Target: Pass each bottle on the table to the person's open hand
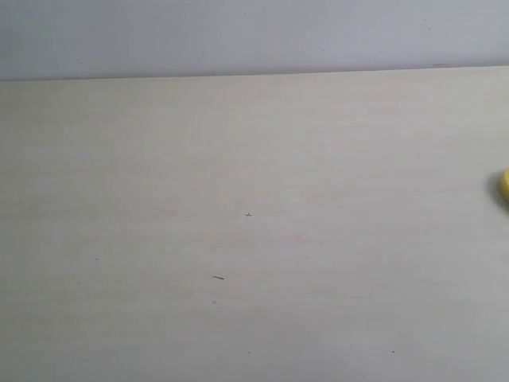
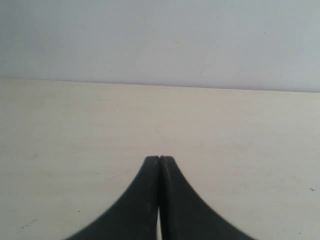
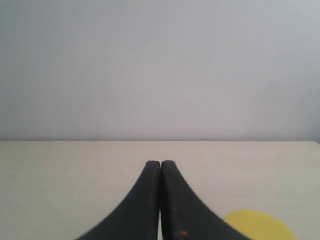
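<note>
Only a sliver of a yellow bottle [image 1: 504,185] shows at the right edge of the exterior view, resting on the pale table [image 1: 238,199]. The right wrist view shows a blurred part of the yellow bottle [image 3: 260,226] close beside my right gripper [image 3: 160,163], which is shut with nothing between its black fingers. My left gripper [image 2: 159,158] is shut and empty too, above bare table [image 2: 75,125]. Neither gripper appears in the exterior view. The person's open hand is out of view.
The table's far edge [image 1: 254,75] meets a plain grey-white wall [image 1: 254,36]. A few small dark specks [image 1: 219,277] mark the tabletop.
</note>
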